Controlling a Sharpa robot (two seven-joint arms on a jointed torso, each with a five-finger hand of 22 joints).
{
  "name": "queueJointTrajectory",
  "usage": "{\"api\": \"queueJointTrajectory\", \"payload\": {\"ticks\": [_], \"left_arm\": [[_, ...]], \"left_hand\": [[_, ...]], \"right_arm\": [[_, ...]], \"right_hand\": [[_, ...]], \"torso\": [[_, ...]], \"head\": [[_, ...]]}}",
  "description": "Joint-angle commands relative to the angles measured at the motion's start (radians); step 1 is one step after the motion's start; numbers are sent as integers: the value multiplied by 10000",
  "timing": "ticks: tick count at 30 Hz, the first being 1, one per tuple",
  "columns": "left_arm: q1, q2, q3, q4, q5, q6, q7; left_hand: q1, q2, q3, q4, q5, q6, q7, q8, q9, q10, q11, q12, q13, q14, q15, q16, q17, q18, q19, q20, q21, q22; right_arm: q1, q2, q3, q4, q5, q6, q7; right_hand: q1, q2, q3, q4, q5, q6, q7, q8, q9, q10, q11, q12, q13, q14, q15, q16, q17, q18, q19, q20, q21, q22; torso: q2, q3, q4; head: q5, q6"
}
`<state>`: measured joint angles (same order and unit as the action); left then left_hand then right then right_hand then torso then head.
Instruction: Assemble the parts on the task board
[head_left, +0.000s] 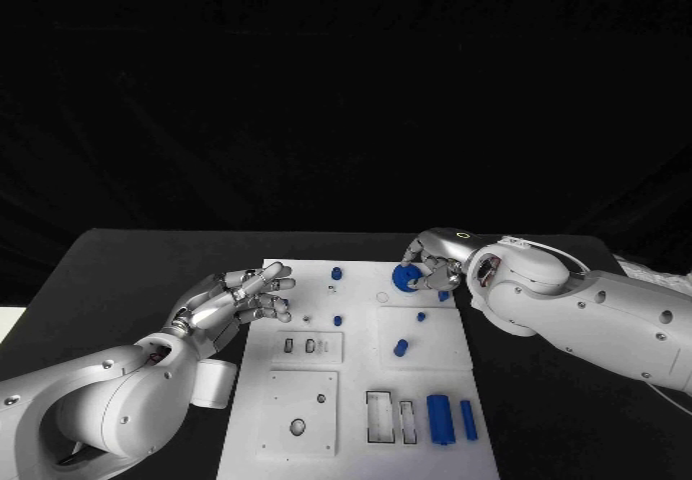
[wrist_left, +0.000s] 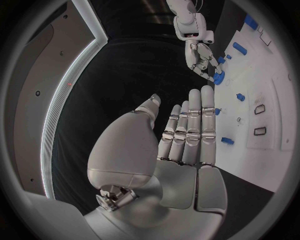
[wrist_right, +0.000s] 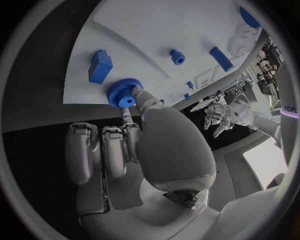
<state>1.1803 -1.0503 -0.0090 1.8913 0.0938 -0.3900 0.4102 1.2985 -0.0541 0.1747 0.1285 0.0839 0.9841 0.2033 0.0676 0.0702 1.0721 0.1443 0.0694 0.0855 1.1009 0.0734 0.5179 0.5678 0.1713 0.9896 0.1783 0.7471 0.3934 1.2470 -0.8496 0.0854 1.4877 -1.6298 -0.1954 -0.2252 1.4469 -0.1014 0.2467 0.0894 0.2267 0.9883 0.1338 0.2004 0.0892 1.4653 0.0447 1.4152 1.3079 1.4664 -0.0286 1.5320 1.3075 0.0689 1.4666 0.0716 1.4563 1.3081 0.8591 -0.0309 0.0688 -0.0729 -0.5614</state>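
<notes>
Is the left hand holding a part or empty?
Empty: the left hand shows straight, spread fingers with nothing in them, hovering at the task board's edge.

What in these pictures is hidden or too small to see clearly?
- Head view: the right robot hand covers part of the blue gear, hiding what lies under it.
- Right wrist view: the thumb hides part of the gear's rim.
- Head view: the small blue peg on the task board is too small to tell its shape.

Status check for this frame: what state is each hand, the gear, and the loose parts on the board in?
left hand: open, fingers apart, at the board's edge
right hand: holds the gear
blue gear: pinched, at the task board
two blue blocks: lying flat, side by side
</notes>
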Motion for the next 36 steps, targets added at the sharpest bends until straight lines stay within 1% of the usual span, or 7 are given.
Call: {"api": "queueJointTrajectory", "payload": {"ticks": [1,8,12,15,26,30,36], "left_arm": [[10,11,6,10,9,230,28],[10,10,6,15,9,249,17],[10,11,6,19,10,262,12],[10,12,6,26,12,273,8],[10,37,6,33,13,288,-4],[10,44,6,39,14,291,-7],[10,75,6,38,16,304,-9]], "left_hand": [[93,48,8,-31,-33,-66,21,-17,-7,-42,7,-7,-10,-62,13,-54,-9,129,-88,1,-53,-17],[102,60,20,-37,-32,-71,24,-17,-8,-48,9,-8,-12,-61,13,-58,-14,129,-88,2,-55,-21],[102,60,20,-37,-32,-71,24,-17,-8,-48,9,-8,-12,-61,13,-58,-14,129,-88,2,-55,-21],[102,60,20,-37,-32,-71,24,-17,-8,-48,9,-8,-12,-61,13,-58,-14,129,-88,2,-55,-21],[116,76,37,-50,-32,-80,27,-19,-8,-59,12,-9,-16,-58,13,-64,-22,130,-86,2,-59,-28],[116,76,37,-50,-32,-80,27,-19,-8,-59,12,-9,-16,-58,13,-64,-22,130,-86,2,-59,-28],[116,76,37,-50,-32,-80,27,-19,-8,-59,12,-9,-16,-58,13,-64,-22,130,-86,2,-59,-28]], "right_arm": [[-104,3,-58,10,-631,166,-100],[-147,27,-58,252,-666,-365,70],[-154,46,-57,431,-605,-737,122],[-146,87,-56,618,-583,-963,100],[-9,608,-53,1205,-725,-1235,-73],[15,974,-57,1188,-877,-1244,-154],[10,1623,-113,791,-1038,-1183,-204]], "right_hand": [[106,17,144,-65,16,228,-53,3,8,213,-47,52,1419,891,-81,58,1899,-185,95,-60,45,194],[-408,-161,541,-100,344,394,-90,-36,-36,300,-76,168,1537,910,-84,99,1991,-206,141,-50,101,305],[-697,-210,608,-28,374,449,-114,-52,-49,327,-93,197,1570,918,-93,116,2028,-212,159,-61,120,341],[-856,-241,622,18,355,468,-122,-65,-57,331,-99,192,1572,921,-97,122,2043,-217,169,-66,130,362],[-971,-238,651,55,348,465,-124,-89,-68,327,-103,177,1566,925,-98,130,2060,-215,168,-70,128,356],[-1001,-228,663,66,345,468,-126,-94,-70,330,-103,180,1570,926,-99,134,2069,-215,167,-71,126,352],[-1033,-215,678,77,332,464,-126,-104,-74,323,-104,163,1559,926,-100,134,2068,-215,168,-71,127,354]], "torso": [[5,1,2],[1,-2,4],[3,-1,9],[0,-16,11],[7,-8,27],[10,-20,22],[18,-6,25]], "head": [[13,-20],[12,-14],[21,4],[38,12],[128,9],[160,14],[196,5]]}}
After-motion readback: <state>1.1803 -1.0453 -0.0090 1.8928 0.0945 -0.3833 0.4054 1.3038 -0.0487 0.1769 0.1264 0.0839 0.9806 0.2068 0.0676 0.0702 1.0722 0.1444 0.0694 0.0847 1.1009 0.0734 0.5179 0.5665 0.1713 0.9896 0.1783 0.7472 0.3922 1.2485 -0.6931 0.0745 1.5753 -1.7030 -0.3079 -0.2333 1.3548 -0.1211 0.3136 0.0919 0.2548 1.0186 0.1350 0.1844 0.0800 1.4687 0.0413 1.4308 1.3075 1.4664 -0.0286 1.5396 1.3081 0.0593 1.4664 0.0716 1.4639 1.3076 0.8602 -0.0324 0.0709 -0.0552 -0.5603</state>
